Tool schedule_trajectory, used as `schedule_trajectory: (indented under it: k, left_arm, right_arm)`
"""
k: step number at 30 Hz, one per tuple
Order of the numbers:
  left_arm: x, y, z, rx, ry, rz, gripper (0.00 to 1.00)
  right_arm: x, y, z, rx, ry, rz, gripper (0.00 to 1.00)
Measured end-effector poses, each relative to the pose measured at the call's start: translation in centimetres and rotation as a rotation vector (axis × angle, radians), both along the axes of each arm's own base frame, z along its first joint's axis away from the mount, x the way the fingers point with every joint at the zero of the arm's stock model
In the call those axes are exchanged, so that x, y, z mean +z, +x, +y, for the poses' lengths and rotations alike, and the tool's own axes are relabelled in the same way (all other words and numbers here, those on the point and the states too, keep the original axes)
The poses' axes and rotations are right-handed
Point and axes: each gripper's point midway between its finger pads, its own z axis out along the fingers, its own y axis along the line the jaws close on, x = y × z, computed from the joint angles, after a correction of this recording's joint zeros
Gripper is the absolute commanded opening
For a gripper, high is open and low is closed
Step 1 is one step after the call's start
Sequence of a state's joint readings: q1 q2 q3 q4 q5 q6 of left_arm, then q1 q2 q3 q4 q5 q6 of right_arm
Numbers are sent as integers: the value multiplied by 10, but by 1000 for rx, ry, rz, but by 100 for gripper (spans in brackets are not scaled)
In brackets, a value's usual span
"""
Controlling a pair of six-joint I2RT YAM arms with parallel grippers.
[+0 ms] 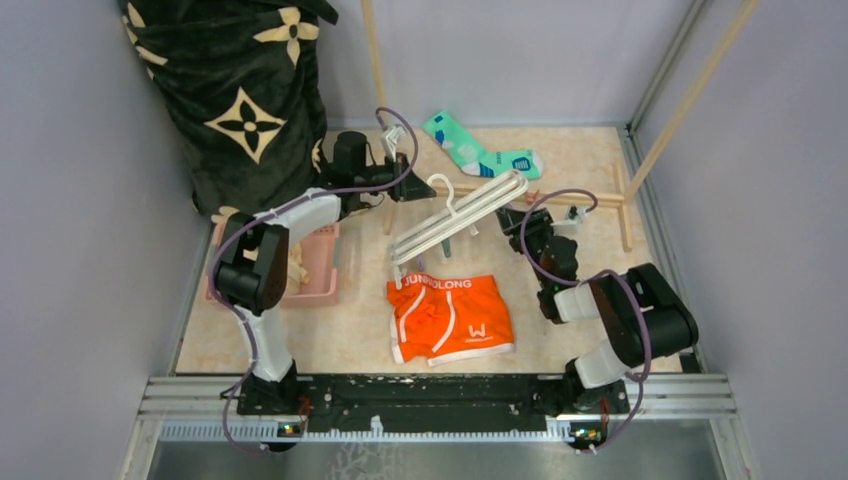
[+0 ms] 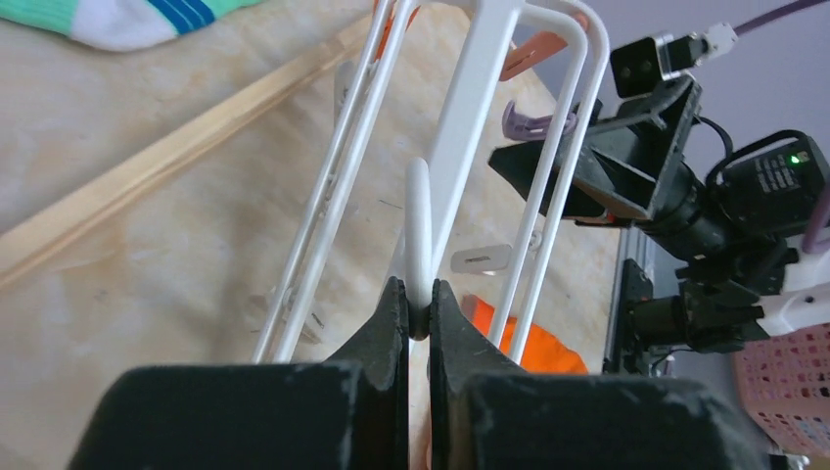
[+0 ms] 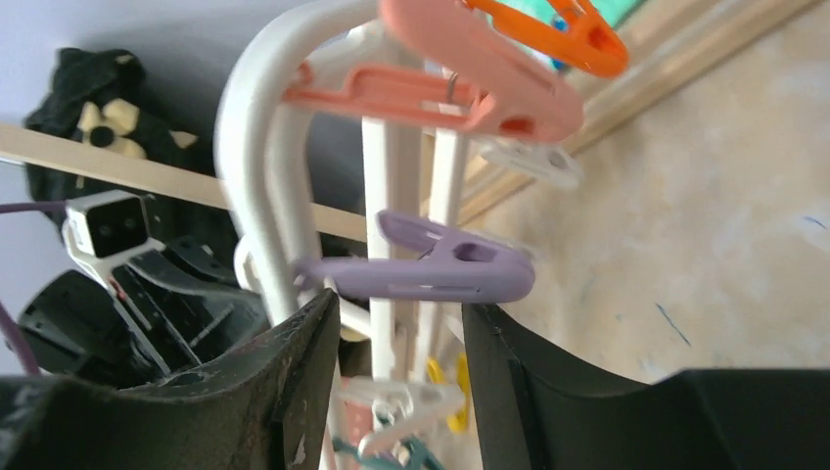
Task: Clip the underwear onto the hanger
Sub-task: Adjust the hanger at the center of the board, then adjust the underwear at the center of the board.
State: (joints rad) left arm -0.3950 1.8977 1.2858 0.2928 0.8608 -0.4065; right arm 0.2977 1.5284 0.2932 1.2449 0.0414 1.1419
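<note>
Beige table (image 1: 360, 335) under orange underwear (image 1: 450, 318), teal sock (image 1: 480, 152), pink basket (image 1: 322, 258)

Top external: mounted high at the near edge, angled down over the whole table (image 1: 360, 335). Both wrist views: very close, facing the hanger (image 2: 472, 108) from opposite sides; hanger shared across all three.

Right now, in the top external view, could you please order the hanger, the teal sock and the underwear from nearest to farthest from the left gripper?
1. The hanger: held by its hook in the left gripper, so touching.
2. The teal sock: on the table just beyond it, towards the back wall.
3. The underwear: flat on the table, towards the arm bases.
</note>
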Motion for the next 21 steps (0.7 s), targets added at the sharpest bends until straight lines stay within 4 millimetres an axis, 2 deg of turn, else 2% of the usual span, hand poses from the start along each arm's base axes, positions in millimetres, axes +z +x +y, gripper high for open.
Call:
schedule_trajectory:
  k: [10,16,21]
  left_arm:
    - [-22,33,10,-3,110,10,0]
    - [-20,49,13,-24,215,-36,0]
    - [-23,47,21,-49,292,-64,0]
  right_arm:
    - [-49,-26,-9,10,-144,175,51]
    - [-48,-46,-12,76,-315,202,54]
    - [-52,-51,-14,150,-496,293,55]
